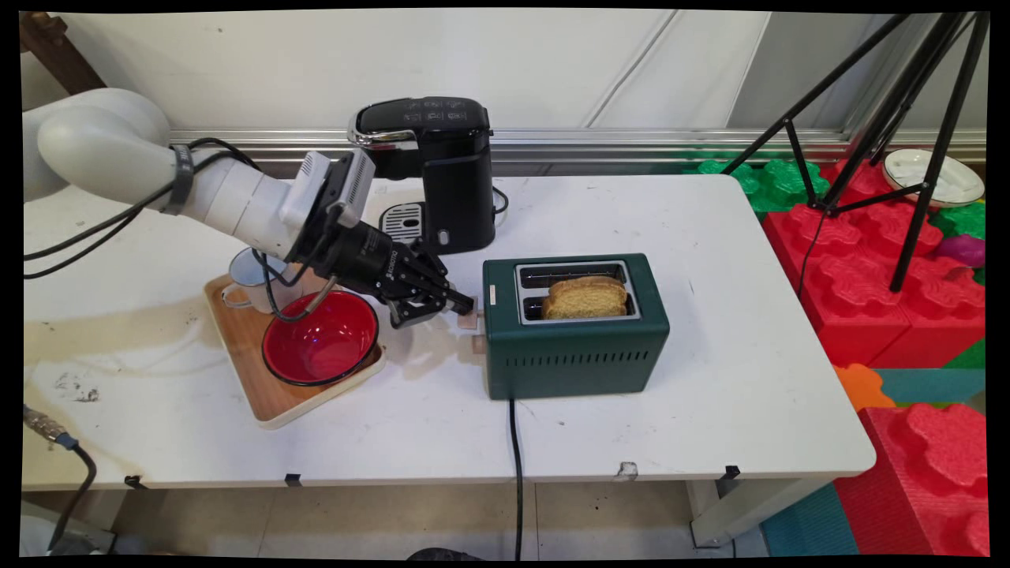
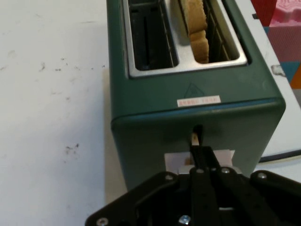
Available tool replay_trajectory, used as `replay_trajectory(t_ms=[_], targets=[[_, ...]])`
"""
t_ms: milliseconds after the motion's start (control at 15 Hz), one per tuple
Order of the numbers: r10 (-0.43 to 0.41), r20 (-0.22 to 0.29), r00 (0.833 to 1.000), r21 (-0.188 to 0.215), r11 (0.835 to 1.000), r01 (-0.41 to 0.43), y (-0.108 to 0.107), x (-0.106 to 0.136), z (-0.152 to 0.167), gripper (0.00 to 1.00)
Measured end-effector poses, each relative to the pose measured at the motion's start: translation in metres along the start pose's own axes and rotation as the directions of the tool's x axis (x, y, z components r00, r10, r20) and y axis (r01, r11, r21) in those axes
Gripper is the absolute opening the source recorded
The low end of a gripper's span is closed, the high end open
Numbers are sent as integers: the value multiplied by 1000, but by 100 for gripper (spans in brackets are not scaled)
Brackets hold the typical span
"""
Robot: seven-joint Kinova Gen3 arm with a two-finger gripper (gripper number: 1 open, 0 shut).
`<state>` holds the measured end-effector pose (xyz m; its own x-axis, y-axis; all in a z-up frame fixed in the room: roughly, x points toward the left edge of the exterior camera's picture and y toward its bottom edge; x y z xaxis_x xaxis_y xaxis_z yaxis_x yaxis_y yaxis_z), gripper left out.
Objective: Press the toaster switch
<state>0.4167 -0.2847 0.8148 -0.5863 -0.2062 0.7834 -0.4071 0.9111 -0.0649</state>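
A dark green two-slot toaster (image 1: 576, 359) (image 2: 188, 113) stands mid-table. A slice of toast (image 1: 588, 298) (image 2: 197, 28) sticks up from its near slot, and the other slot (image 2: 148, 35) is empty. My gripper (image 1: 465, 304) (image 2: 197, 150) is shut, fingers pressed together, at the toaster's left end. The tips rest on the pale lever (image 1: 471, 319) (image 2: 194, 138) in its vertical slot. Below the lever a small pale knob (image 1: 477, 345) juts out.
A black coffee machine (image 1: 442, 173) stands behind my hand. Under my wrist a wooden tray (image 1: 260, 379) holds a red bowl (image 1: 319, 338) and a metal cup (image 1: 248, 276). The toaster's black cable (image 1: 517, 442) runs over the front edge. A tripod (image 1: 907, 118) and red foam blocks (image 1: 868, 268) stand right.
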Motion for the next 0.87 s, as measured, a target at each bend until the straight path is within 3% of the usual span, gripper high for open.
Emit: replay_trajectory(t_ms=[867], targets=[[-8, 36, 999, 2, 1000, 8, 0, -15, 20, 0]])
